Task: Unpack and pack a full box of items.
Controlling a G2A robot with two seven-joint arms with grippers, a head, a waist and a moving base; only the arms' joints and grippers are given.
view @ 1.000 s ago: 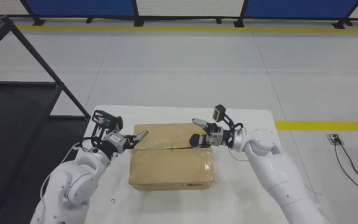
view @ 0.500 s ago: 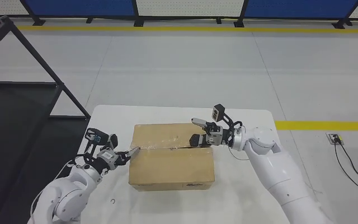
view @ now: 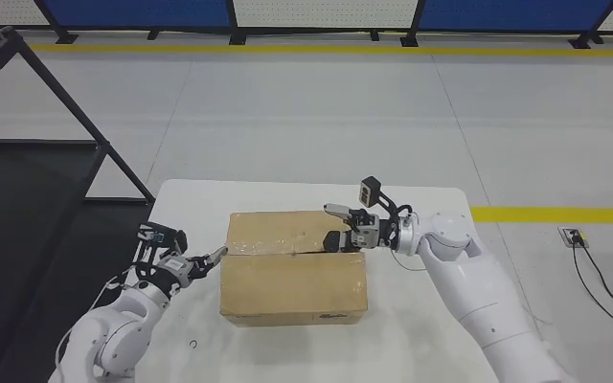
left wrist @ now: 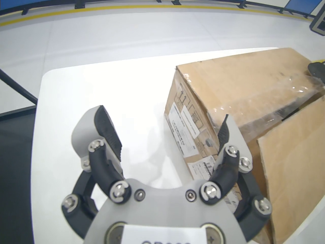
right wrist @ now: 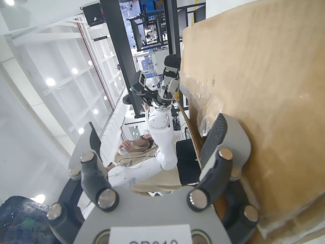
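- Box (view: 292,287) sits at the middle of your worktop (view: 201,206).
- Your left claw (view: 213,257) gapes, released, just beside its end.
- Your right claw (view: 331,224) spreads wide over the top seam.

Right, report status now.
Left gripper open beside brown cardboard box. Right gripper open at its top seam. Clear tape split, hanging loose at the open seam.

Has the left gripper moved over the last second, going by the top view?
Yes. The left gripper has pulled back from the top seam of the cardboard box, ending just off its end, over the white table, nearer the robot.
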